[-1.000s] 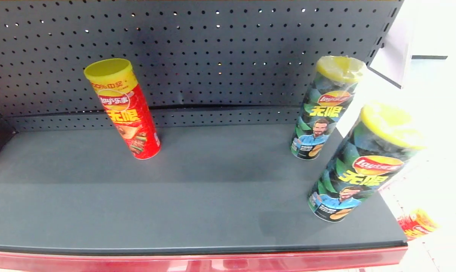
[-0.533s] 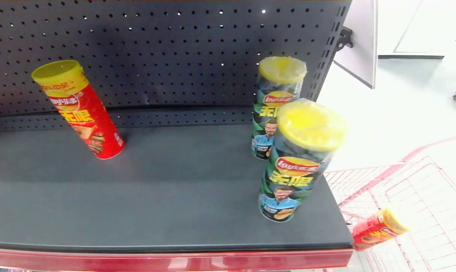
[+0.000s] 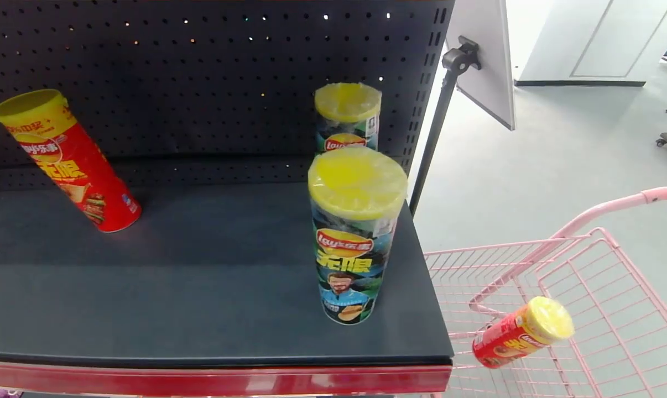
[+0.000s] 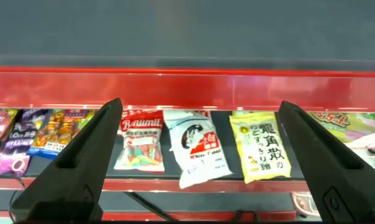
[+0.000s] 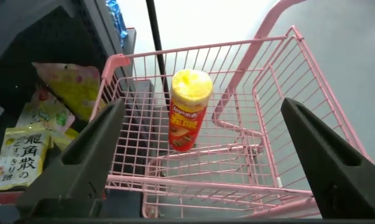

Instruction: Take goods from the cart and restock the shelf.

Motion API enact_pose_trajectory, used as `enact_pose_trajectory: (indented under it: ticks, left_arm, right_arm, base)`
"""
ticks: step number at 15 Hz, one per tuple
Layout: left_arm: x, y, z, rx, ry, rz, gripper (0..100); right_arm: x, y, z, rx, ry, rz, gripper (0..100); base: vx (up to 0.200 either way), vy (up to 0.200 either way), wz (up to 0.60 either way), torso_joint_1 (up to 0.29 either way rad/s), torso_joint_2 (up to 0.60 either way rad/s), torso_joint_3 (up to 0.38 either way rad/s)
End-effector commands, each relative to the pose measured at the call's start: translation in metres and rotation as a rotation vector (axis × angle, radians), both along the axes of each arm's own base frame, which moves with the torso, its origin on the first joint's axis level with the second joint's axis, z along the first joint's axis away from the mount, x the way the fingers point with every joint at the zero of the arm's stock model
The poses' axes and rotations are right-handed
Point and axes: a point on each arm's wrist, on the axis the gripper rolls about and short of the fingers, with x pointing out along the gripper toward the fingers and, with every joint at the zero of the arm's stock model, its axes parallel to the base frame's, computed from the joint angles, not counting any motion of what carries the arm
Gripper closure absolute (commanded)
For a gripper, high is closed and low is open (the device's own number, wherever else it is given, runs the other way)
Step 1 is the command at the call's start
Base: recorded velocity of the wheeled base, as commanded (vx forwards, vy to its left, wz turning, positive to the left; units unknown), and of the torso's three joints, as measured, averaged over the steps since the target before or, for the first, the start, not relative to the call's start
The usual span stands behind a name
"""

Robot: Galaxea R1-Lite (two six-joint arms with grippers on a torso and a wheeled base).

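Note:
On the dark shelf board (image 3: 201, 276) a red chip can (image 3: 68, 160) stands at the far left. Two green chip cans with yellow lids stand near the right end, one at the back (image 3: 347, 119) and one in front (image 3: 355, 237). To the right of the shelf is a pink wire cart (image 3: 604, 210) with one red chip can (image 3: 521, 331) standing in it. My right gripper (image 5: 202, 102) is open, facing the cart (image 5: 193, 46) and that red can (image 5: 188, 112). My left gripper (image 4: 199, 104) is open, facing the shelf's red front edge (image 4: 187, 87).
A white sign panel (image 3: 485, 55) on a black pole (image 3: 430, 138) juts out at the shelf's right end. A black pegboard (image 3: 201, 83) backs the shelf. Snack bags (image 4: 196, 149) lie on the lower shelf, some beside the cart (image 5: 25, 152). Grey floor lies past the cart.
I have moved to the right, so the shelf and cans slid left in the picture and the pink cart came into view. The cans themselves have not moved.

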Motion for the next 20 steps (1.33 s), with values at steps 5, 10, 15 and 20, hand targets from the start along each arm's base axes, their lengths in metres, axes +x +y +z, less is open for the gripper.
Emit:
enact_pose_trajectory:
  ticks: [5,10,15,20]
  left_arm:
    - [0.0001,0.0,-0.0001,-0.003,0.002,0.002,0]
    - [0.0001,0.0,-0.0001,-0.003,0.002,0.002,0]
    - [0.0001,0.0,-0.0001,-0.002,0.002,0.002,0]
    - [0.0001,0.0,-0.0001,-0.002,0.002,0.002,0]
  right_arm:
    - [0.0,0.0,0.0001,0.0,-0.001,0.0,0]
    - [0.0,0.0,0.0001,0.0,-0.001,0.0,0]
    - [0.0,0.0,0.0001,0.0,-0.001,0.0,0]
    - [0.0,0.0,0.0002,0.0,-0.002,0.0,0]
  base:
    - [-0.08,0.0,0.0,0.001,0.0,0.001]
    - [-0.16,0.0,0.0,-0.002,0.0,0.003]
    - [0.0,0.0,0.0,0.0,0.0,0.0]
    - [0.0,0.0,0.0,0.0,0.0,0.0]
